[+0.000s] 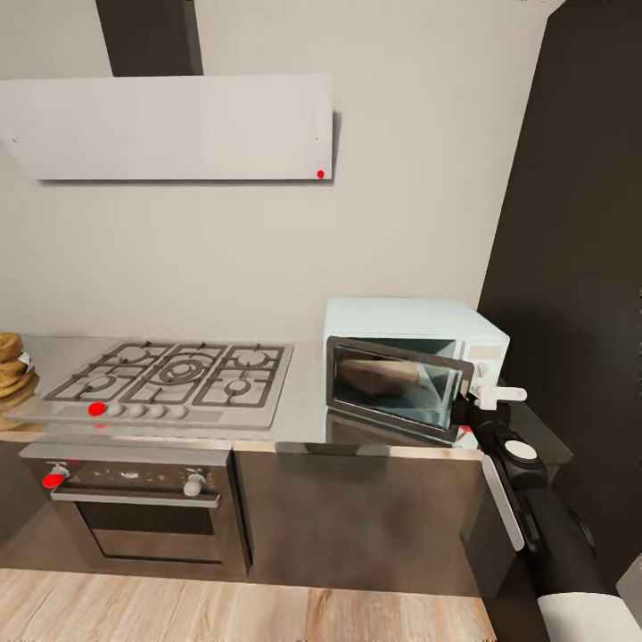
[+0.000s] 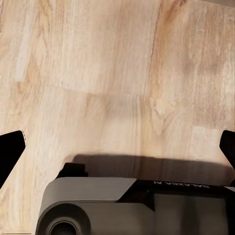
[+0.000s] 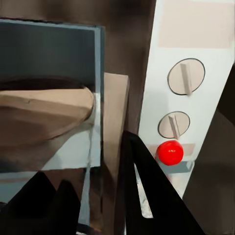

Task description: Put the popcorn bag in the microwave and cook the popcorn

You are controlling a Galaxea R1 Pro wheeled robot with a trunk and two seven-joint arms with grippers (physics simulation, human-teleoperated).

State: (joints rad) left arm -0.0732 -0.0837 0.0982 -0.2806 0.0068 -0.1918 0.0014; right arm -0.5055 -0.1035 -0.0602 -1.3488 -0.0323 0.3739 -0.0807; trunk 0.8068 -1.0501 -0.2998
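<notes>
The pale-blue microwave point(image 1: 415, 325) stands on the steel countertop point(image 1: 303, 419), its dark glass door point(image 1: 397, 388) swung partly open. A tan popcorn bag point(image 1: 379, 374) lies on its side inside, and its rounded end point(image 3: 44, 112) shows through the glass. My right gripper point(image 1: 480, 403) is at the door's free edge point(image 3: 115, 127), fingers apart, one dark finger point(image 3: 152, 196) against that edge. Two knobs point(image 3: 186, 77) and a red light point(image 3: 170, 152) sit on the white side panel. My left gripper point(image 2: 117, 147) hangs open over the wood floor point(image 2: 117, 73).
A gas hob point(image 1: 174, 374) lies left of the microwave, with a steel-fronted oven point(image 1: 134, 508) beneath and a white hood point(image 1: 169, 125) above. A tan ringed thing point(image 1: 12, 366) is cut off at the far left. A tall dark cabinet point(image 1: 571, 267) stands right of the microwave.
</notes>
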